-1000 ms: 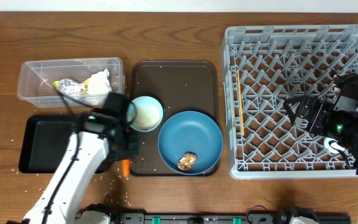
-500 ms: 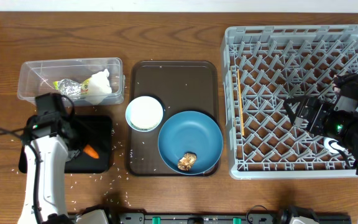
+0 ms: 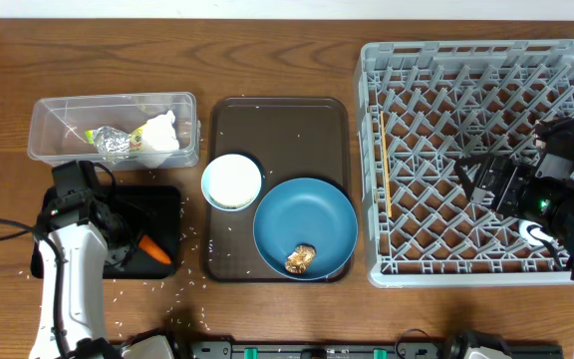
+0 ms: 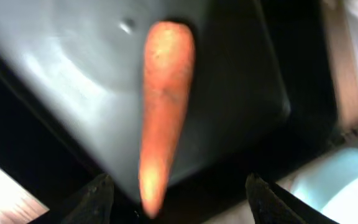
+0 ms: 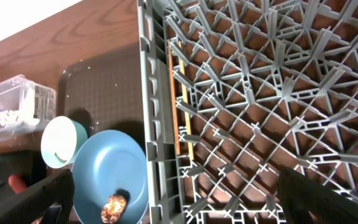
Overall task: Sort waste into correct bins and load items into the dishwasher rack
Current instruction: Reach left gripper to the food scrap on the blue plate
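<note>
From overhead, the orange carrot point(image 3: 153, 249) is inside the black tray point(image 3: 162, 204), near its right end, just beside the left arm. The clear box point(image 3: 108, 99) holds wrappers, and the blue plate point(image 3: 317, 214) carries the brown lump point(image 3: 300, 258). The left wrist view shows the left claw point(image 4: 179, 199) spread wide, its tips clear of the carrot, gripping nothing. The right wrist view shows the right claw point(image 5: 188, 199) wide open and empty above the grey rack point(image 5: 260, 93).

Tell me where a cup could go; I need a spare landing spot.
Bare: the back half of the brown tray, behind the bowl and blue plate; the back rows of the rack. Crowded: that tray's front, and the black tray with the carrot.
</note>
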Controlling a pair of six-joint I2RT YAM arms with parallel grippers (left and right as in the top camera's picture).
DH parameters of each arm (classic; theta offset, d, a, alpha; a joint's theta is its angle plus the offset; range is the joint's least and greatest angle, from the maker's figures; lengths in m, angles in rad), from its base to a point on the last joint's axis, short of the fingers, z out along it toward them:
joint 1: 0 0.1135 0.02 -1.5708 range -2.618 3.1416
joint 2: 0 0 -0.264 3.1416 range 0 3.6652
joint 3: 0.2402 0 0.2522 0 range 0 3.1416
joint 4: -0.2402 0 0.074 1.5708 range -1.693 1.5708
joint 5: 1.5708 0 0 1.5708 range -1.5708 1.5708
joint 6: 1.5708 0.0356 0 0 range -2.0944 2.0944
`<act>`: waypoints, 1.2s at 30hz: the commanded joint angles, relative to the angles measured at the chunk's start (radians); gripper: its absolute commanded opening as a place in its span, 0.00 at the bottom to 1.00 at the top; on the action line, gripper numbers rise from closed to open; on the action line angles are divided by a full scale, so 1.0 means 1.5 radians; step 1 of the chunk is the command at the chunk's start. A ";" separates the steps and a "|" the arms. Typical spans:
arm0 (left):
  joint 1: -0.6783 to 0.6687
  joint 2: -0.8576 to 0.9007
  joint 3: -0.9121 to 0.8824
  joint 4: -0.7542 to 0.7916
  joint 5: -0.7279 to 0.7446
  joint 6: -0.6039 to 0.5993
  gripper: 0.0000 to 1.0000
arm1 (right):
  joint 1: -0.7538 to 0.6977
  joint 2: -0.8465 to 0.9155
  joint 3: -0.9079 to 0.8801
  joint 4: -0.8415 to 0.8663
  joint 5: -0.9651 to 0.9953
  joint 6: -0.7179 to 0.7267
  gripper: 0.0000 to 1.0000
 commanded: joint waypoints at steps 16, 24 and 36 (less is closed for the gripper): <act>-0.330 0.001 0.185 -0.043 0.136 0.426 0.66 | 0.006 0.004 0.000 0.008 -0.008 0.000 0.99; -0.493 0.068 0.158 -0.123 0.004 0.384 0.66 | 0.006 0.004 0.000 -0.005 -0.008 0.001 0.99; -0.539 0.157 0.058 -0.014 0.073 0.363 0.56 | 0.006 0.005 0.000 0.000 -0.008 0.015 0.99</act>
